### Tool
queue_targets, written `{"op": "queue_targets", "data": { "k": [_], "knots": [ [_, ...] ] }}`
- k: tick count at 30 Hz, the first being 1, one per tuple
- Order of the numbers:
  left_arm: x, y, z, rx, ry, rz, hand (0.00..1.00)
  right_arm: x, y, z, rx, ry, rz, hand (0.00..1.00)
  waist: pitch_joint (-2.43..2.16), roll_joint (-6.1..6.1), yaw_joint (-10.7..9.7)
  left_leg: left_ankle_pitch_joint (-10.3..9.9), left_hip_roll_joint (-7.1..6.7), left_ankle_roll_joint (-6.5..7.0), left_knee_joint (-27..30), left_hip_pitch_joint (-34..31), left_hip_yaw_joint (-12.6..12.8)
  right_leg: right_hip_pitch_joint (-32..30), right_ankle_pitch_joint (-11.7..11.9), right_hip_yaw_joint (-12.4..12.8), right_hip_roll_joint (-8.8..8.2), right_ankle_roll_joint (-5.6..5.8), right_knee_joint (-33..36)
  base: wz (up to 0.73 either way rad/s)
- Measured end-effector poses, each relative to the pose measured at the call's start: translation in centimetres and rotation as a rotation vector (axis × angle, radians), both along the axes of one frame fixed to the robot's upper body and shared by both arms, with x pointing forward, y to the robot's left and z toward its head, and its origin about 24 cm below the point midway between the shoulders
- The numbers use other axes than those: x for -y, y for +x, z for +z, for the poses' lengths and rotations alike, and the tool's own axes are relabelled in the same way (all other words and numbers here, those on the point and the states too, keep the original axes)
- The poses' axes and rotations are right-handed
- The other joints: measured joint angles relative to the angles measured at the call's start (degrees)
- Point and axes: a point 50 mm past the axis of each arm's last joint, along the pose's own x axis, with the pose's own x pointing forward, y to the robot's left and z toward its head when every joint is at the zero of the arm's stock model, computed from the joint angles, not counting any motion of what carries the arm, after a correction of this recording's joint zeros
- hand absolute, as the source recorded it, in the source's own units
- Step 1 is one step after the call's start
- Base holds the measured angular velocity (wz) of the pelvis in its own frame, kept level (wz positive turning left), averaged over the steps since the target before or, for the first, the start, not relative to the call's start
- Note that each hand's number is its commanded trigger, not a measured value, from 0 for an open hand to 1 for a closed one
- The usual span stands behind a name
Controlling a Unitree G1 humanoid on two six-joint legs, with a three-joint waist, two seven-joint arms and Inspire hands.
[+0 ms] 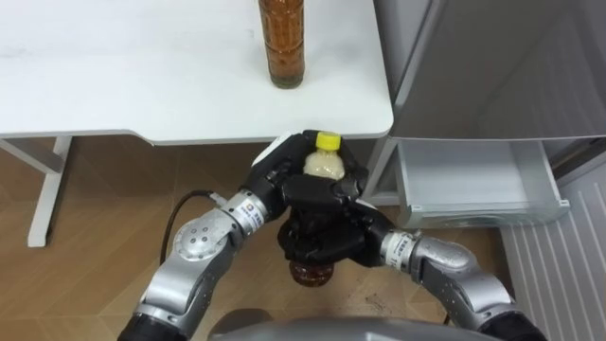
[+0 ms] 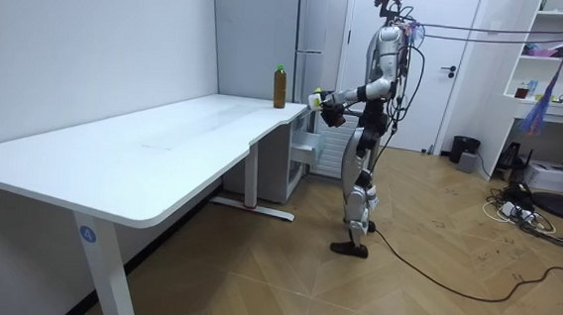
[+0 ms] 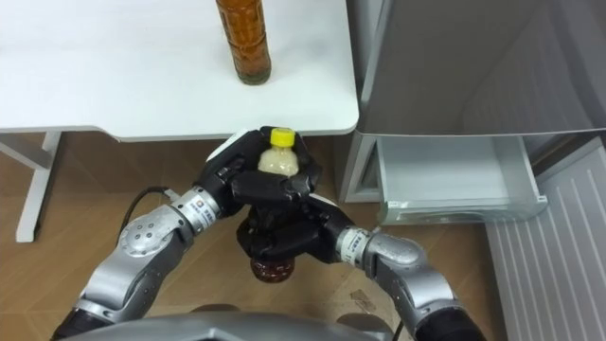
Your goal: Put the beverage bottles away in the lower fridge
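Clasping yellow-capped bottle [image 1: 327, 163] (upright), left hand [image 1: 270, 185] and right hand [image 1: 348, 225] both curled round it; amber bottle [image 1: 282, 47] beyond them, open drawer [image 1: 464, 175] rightward.

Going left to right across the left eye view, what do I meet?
Table leg → brown bottle standing on the table → yellow-capped bottle, gripped by the left robot hand and right robot hand → open fridge drawer.
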Motion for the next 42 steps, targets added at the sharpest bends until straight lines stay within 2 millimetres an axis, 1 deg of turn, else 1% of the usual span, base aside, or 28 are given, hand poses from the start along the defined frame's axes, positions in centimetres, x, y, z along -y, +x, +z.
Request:
{"op": "queue_targets", "data": {
  "k": [11,14,23,28,32,37,40,42],
  "knots": [
    [-0.3,0.1,0.0,0.003,0.017,0.017,0.0,0.4,-0.1,-0.3,-0.015,-0.01,-0.01,1.0,-0.09,0.12,-0.09,0.0,0.01,0.0,-0.03,-0.06,-0.09,-0.04,0.0,-0.04,0.03,0.0,-0.07,0.0],
    [-0.3,0.3,0.4,0.02,0.019,0.034,0.0,0.5,-0.1,-0.3,-0.017,-0.006,-0.017,1.0,-0.16,0.18,-0.15,0.0,0.01,0.0,0.03,-0.23,-0.08,-0.21,0.01,-0.02,0.03,-0.01,-0.06,0.0],
    [0.2,1.5,3.6,0.164,-0.017,0.054,0.0,0.3,0.1,0.1,-0.008,0.066,-0.061,1.0,-0.3,0.18,-0.13,0.0,0.0,0.0,0.15,0.03,-0.11,0.11,0.01,-0.12,0.04,-0.01,-0.08,0.0],
    [0.5,1.9,5.1,0.241,-0.046,0.052,0.0,0.4,-0.5,-0.4,-0.032,0.052,-0.069,1.0,-0.55,0.72,-0.03,0.0,0.0,0.0,0.1,0.08,-0.12,0.21,0.01,-0.2,0.04,-0.02,-0.08,0.0],
    [0.6,1.9,5.8,0.267,-0.059,0.048,0.0,0.5,-0.7,-0.6,-0.043,0.046,-0.071,1.0,-0.5,0.82,-0.05,0.0,0.01,0.0,-0.12,0.09,-0.11,0.11,0.01,-0.18,0.05,-0.01,-0.08,0.0],
    [1.8,1.6,8.6,0.379,-0.155,-0.003,0.0,-0.2,-1.2,-0.9,-0.056,0.031,-0.031,1.0,-0.44,0.72,0.25,0.0,0.01,0.0,-0.36,0.18,0.04,-0.02,0.01,-0.06,0.04,-0.01,-0.09,0.0],
    [2.0,1.8,9.6,0.416,-0.185,-0.019,0.0,-0.1,-1.3,-1.0,-0.063,0.027,-0.033,1.0,-0.32,0.52,0.39,0.0,0.02,0.0,-0.41,0.25,0.04,0.01,0.0,-0.07,0.04,-0.01,-0.09,0.0],
    [2.0,1.8,9.9,0.427,-0.191,-0.021,0.0,0.0,-1.3,-1.1,-0.068,0.023,-0.035,1.0,-0.26,0.44,0.33,0.0,0.02,0.0,-0.41,0.25,0.04,0.02,0.0,-0.28,0.01,-0.01,-0.09,0.0]
  ]
}}
